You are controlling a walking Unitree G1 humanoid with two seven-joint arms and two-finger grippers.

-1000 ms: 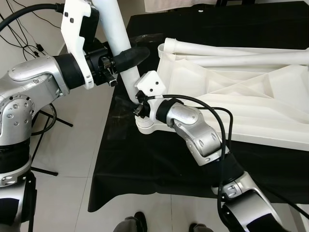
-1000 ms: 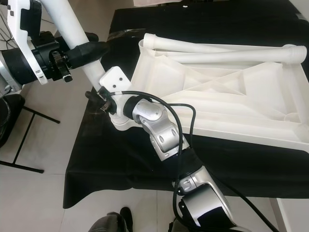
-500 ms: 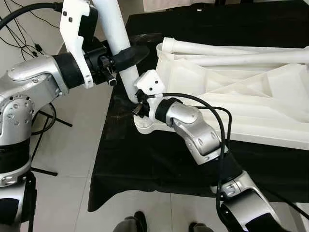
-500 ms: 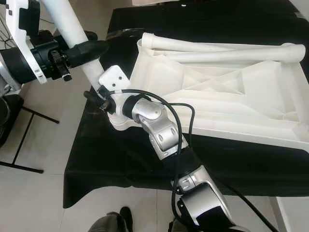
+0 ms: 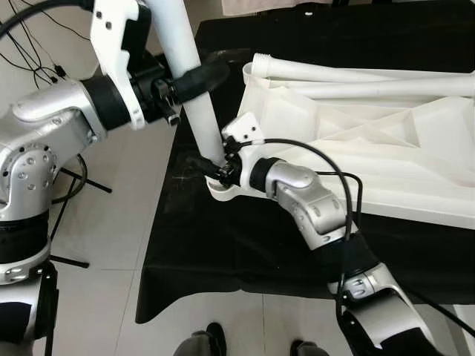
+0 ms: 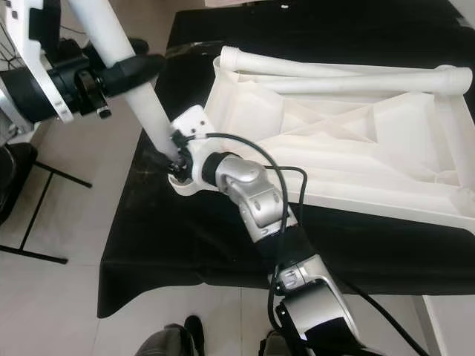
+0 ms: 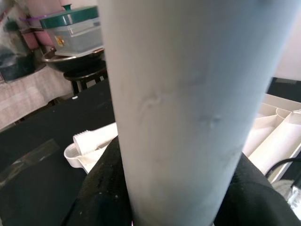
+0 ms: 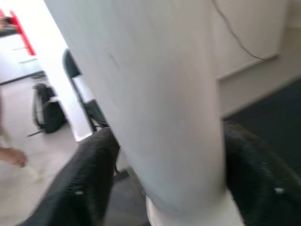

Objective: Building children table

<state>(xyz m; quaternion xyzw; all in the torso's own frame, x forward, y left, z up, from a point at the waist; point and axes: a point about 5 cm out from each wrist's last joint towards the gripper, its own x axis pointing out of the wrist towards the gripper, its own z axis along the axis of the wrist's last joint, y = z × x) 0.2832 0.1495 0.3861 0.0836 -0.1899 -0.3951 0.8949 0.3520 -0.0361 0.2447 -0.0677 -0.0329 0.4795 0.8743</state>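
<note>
Since a second ago: the right gripper has slid in closer around the foot of the table leg; its white wrist block sits lower and further right in frame. The leg's lower end now stands at the round corner socket of the tabletop; how deep it sits cannot be told.

Left gripper, upper left of the left eye view, is clamped narrow on the leg's mid-shaft, its black fingers wrapping either side of the white tube. Right gripper holds the same leg low down, fingers pressed to both sides just above the socket.

The leg tilts, top leaning toward the upper left corner. The tabletop lies underside up on the black cloth, centre right. Two more loose legs lie along its upper edge.

Edges: the socket corner sits near the cloth's left edge; pale floor is beyond, lower left. Cloth in front of the tabletop is bare.

The left wrist view adds a teal-lidded container on a dark stool behind. The right wrist view adds a dark chair and a bag on the floor. A person's shoes are at the bottom edge.
</note>
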